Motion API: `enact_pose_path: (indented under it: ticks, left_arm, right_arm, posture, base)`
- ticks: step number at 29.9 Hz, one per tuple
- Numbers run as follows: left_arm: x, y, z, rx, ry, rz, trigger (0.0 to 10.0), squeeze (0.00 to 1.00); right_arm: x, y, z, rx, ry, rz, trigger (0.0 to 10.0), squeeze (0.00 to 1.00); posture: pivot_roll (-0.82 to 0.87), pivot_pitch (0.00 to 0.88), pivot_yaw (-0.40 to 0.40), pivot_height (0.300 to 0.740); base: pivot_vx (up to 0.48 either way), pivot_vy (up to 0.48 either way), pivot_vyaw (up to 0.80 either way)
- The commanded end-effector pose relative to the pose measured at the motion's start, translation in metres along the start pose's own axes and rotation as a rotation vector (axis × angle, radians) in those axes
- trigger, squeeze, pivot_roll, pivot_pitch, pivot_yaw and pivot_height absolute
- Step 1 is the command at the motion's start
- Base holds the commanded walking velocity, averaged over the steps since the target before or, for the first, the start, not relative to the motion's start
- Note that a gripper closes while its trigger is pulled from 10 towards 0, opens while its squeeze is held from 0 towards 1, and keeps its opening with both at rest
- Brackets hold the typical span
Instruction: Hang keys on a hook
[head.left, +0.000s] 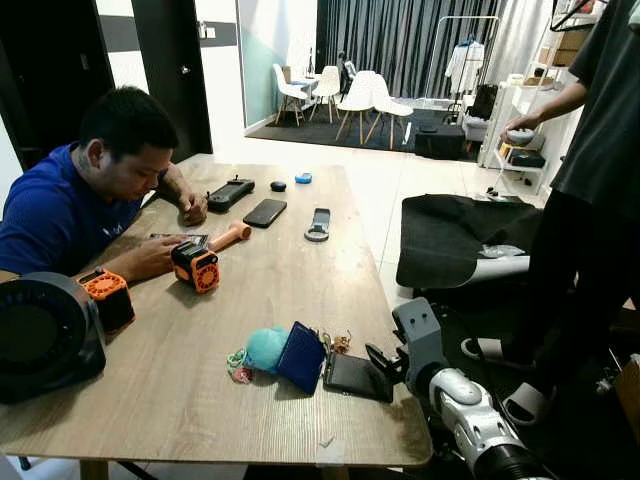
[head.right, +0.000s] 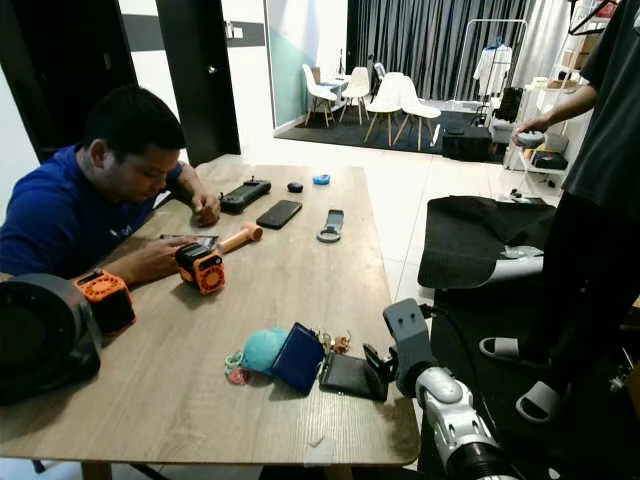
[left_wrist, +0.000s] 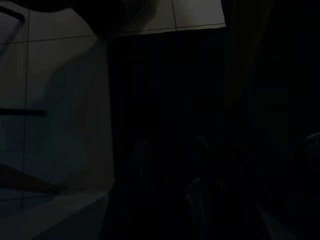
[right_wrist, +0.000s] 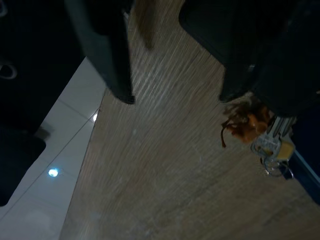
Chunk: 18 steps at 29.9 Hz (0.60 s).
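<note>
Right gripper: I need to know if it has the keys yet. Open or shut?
Open. In the wrist view the right gripper has bare wood between its fingers; the keys lie beside it.

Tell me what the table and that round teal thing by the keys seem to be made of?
The table looks like wood or a wood-look laminate with a matte finish: pale brown with grain lines running along it. The teal ball beside the keys looks like soft plush or yarn, since its surface seems fuzzy and dull, though that is hard to confirm.

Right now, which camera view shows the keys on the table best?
The right wrist view: the keys lie close up beside the right gripper. Both eye views show them small, between a blue pouch and a black wallet.
</note>
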<state>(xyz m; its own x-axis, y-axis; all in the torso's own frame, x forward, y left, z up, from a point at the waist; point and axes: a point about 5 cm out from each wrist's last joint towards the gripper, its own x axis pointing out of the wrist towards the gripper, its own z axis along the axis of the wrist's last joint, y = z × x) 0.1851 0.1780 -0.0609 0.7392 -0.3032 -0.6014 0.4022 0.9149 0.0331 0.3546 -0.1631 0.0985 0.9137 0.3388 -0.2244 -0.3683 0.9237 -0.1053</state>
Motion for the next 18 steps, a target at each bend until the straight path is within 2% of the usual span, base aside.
enact_pose_path:
  ticks: [1,8,10,12,13,15,16,18]
  left_arm:
    - [-0.003,0.004,-0.004,0.024,0.02,0.001,10.0,0.0]
    - [-0.004,0.004,-0.006,0.023,0.025,0.003,10.0,0.0]
    - [-0.004,0.004,-0.007,0.023,0.027,0.003,10.0,0.0]
    - [-0.004,0.004,-0.007,0.024,0.027,0.003,10.0,0.0]
    - [-0.004,0.005,-0.007,0.024,0.027,0.004,10.0,0.0]
    - [-0.005,0.005,-0.006,0.024,0.026,0.005,10.0,0.0]
    - [-0.005,0.005,-0.006,0.026,0.024,0.005,10.0,0.0]
    - [-0.005,0.006,-0.006,0.027,0.024,0.005,10.0,0.0]
  right_arm:
    - [-0.004,-0.003,-0.012,0.037,0.048,-0.018,0.0,0.0]
    - [-0.006,-0.007,-0.017,0.059,0.077,-0.047,0.0,0.0]
    - [-0.007,-0.008,-0.022,0.05,0.121,-0.043,2.4,0.0]
    - [-0.007,-0.008,-0.023,0.046,0.135,-0.04,2.4,0.0]
    - [-0.008,-0.008,-0.025,0.047,0.155,-0.035,3.1,0.0]
    - [-0.008,-0.007,-0.028,0.052,0.183,-0.015,3.3,0.0]
    - [-0.009,-0.003,-0.031,0.052,0.223,0.028,3.8,0.0]
    - [-0.009,0.0,-0.032,0.05,0.238,0.052,3.7,0.0]
  posture:
    - [0.06,0.041,-0.014,0.74]
    - [0.06,0.045,-0.012,0.74]
    - [0.06,0.045,-0.012,0.74]
    - [0.06,0.045,-0.012,0.74]
    - [0.06,0.048,-0.012,0.74]
    - [0.07,0.05,-0.011,0.74]
    - [0.07,0.051,-0.009,0.74]
    - [0.07,0.051,-0.009,0.74]
  base:
    - [0.0,0.0,0.0]
    - [0.0,0.0,0.0]
    - [0.0,0.0,0.0]
    - [0.0,0.0,0.0]
    - [0.0,0.0,0.0]
    - [0.0,0.0,0.0]
    - [0.0,0.0,0.0]
    - [0.0,0.0,0.0]
